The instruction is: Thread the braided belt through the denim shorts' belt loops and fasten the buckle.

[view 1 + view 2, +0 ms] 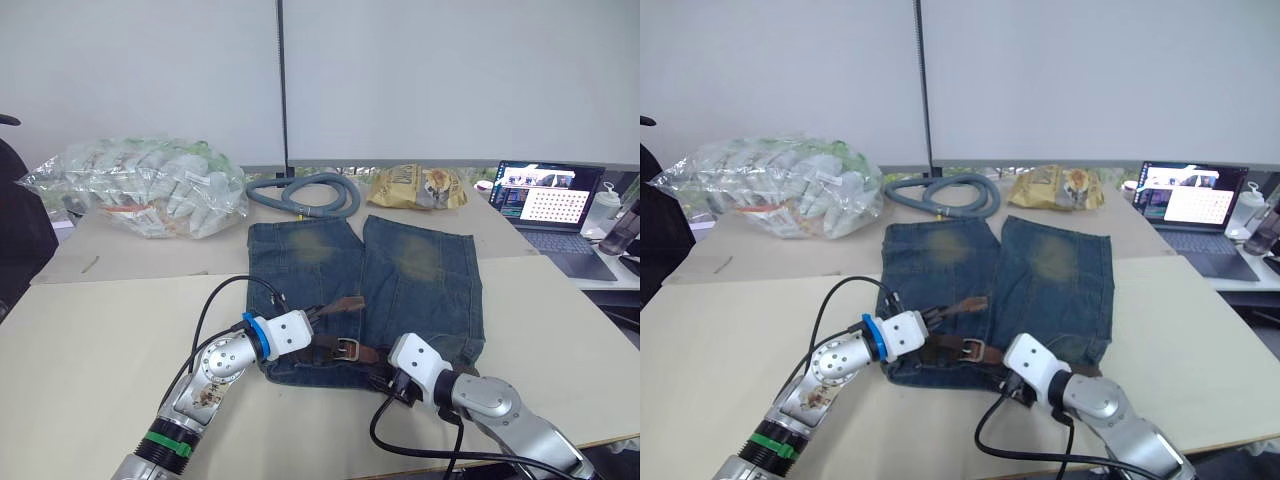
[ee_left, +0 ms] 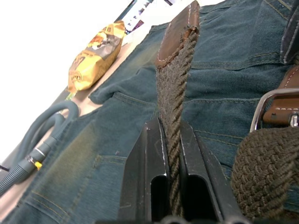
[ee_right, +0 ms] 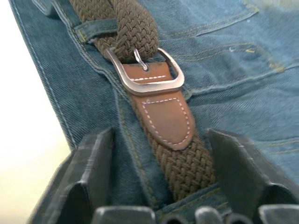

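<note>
The denim shorts [image 1: 420,280] lie flat on the table, waistband toward me. The braided belt [image 1: 372,353] runs along the waistband, and in the right wrist view it passes under a belt loop [image 3: 93,27]. The silvery buckle [image 3: 145,78] has the braid through its frame with the prong through the weave. My left gripper [image 2: 169,127] is shut on the belt's free tail, whose leather tip [image 1: 350,303] points away over the left leg. My right gripper [image 3: 163,140] is open and straddles the strap just behind the buckle's leather tab.
A grey corrugated hose [image 1: 305,192], a clear bag of packets [image 1: 140,185] and a yellow snack bag [image 1: 418,186] lie beyond the shorts. An open laptop [image 1: 550,200] and a bottle [image 1: 605,210] stand at the far right.
</note>
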Controlling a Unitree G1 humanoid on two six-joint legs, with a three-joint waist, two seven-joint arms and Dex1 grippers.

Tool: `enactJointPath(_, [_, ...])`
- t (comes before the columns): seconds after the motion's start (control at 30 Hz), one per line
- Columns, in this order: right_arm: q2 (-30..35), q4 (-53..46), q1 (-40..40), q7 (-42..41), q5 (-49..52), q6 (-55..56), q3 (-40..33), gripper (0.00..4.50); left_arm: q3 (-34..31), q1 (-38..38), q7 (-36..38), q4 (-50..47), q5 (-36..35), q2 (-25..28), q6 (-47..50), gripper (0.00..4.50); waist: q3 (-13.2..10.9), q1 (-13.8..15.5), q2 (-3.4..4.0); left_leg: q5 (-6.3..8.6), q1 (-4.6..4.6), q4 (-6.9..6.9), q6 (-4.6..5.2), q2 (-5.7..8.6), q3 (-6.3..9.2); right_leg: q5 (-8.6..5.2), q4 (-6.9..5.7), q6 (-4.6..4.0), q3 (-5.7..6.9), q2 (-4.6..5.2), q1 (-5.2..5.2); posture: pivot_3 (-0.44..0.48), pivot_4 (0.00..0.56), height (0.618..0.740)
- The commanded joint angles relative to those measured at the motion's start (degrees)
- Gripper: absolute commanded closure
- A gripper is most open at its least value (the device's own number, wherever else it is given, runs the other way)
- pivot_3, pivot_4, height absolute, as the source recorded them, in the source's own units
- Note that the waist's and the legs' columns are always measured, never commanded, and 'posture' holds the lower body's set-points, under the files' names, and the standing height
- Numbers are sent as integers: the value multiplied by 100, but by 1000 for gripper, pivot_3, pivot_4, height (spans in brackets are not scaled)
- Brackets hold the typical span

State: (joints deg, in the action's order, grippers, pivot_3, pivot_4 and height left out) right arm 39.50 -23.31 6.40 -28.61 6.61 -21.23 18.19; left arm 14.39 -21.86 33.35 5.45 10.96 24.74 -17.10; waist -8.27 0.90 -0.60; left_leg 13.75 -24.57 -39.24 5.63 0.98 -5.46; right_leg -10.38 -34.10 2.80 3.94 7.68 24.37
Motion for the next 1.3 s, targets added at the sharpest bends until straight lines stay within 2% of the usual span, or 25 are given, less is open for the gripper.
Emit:
enactJointPath(0.03, [20,1,-32,30,-455,185,-66,2811,105,-116,218,-68,96,206,-293,4500,0,1,0,-1,0,0,-1,0,0,0,0,0,0,0,0,0,150,740])
enactJointPath(0.2, [-39,44,-183,154,-906,429,-123,4466,200,-178,264,-63,368,427,-472,4500,0,6,0,-17,1,0,-31,2,0,0,0,0,1,0,-1,0,150,740])
enactJointPath(0.63, [-160,668,-169,1171,-2703,1815,-309,4466,308,-176,260,-37,768,621,-404,4500,0,11,0,-34,0,0,-38,4,-3,-1,-3,2,1,-7,-1,0,150,740])
enactJointPath(1.3, [-544,895,-428,1737,-3535,2211,-533,4466,367,-186,273,-105,1112,690,138,4500,0,4,0,-40,5,0,-42,5,-2,-3,-8,2,-1,-14,-6,0,150,740])
